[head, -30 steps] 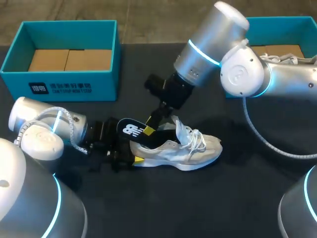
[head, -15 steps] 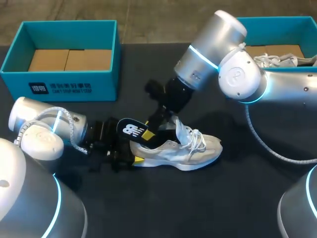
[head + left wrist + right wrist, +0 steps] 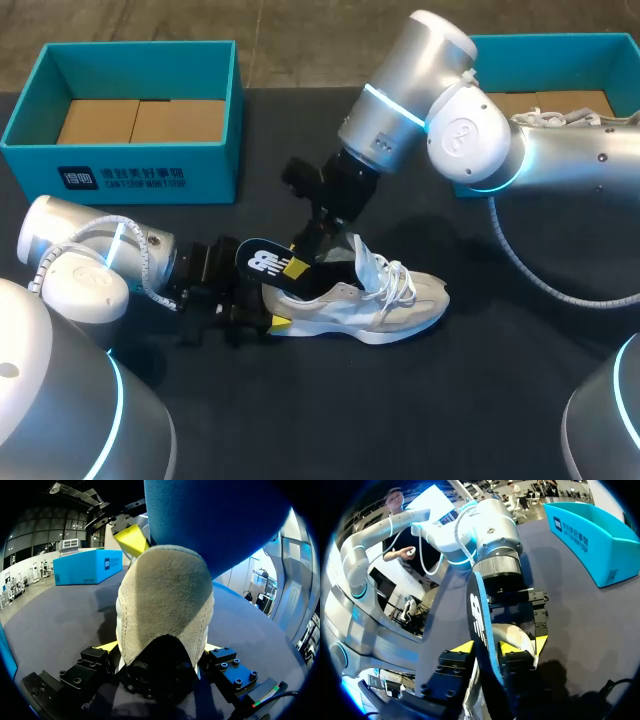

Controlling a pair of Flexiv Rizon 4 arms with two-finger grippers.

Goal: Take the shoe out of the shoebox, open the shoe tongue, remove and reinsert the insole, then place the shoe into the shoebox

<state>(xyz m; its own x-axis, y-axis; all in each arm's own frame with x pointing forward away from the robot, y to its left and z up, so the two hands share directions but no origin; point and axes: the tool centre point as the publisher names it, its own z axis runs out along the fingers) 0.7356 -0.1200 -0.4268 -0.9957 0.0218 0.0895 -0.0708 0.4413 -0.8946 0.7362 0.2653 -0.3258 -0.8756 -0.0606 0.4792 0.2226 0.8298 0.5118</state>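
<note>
left arm (image 3: 100,265): in from 9 o'clock, wrist low, pointing to 3
left gripper (image 3: 268,308): clamped on shoe (image 3: 390,310) heel
right arm (image 3: 450,130): in from 3 o'clock, forearm angled to 7
right gripper (image 3: 300,261): pinching insole (image 3: 258,262)

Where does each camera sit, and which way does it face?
Head view: above and behind the robot, looking down on the table; both arms show.
Left wrist view: on the left wrist, facing the heel of the shoe in the left gripper.
Right wrist view: on the right wrist, facing the insole in the right gripper, left arm beyond.
Shared: both wrist views show shoe and insole, from opposite ends.
</note>
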